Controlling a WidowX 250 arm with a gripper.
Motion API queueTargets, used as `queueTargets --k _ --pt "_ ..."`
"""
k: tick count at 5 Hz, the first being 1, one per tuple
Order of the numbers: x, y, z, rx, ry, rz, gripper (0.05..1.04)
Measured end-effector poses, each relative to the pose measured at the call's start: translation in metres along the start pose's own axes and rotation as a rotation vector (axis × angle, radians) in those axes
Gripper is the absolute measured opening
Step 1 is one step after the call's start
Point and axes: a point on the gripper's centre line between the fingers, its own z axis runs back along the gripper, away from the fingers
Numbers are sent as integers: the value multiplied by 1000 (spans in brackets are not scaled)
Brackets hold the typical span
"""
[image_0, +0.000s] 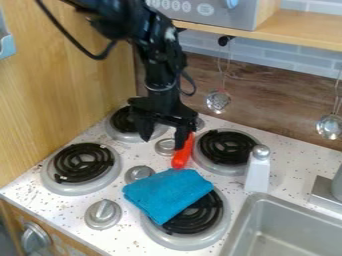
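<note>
The black gripper (162, 140) hangs down over the stove top between the two rear burners, its two fingers spread apart. Close against the finger on the right of the view lies a red-orange elongated object (182, 156), whose upper part runs up behind or beside that finger. Just below this object a folded blue cloth (167, 193) rests partly over the front right burner (199, 220). Nothing shows between the fingertips except the stove surface and a small knob (165, 147).
Black coil burners sit at front left (83, 162), rear left (127, 120) and rear right (228, 146). Knobs (103, 214) stand between them. A white and grey upright piece (258, 170) stands near the metal sink (287, 227). Strainers (218, 101) hang on the back wall.
</note>
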Motion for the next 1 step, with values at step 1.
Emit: queueTargets --k 1 --pt "-25 5 34 -5 57 -52 1002"
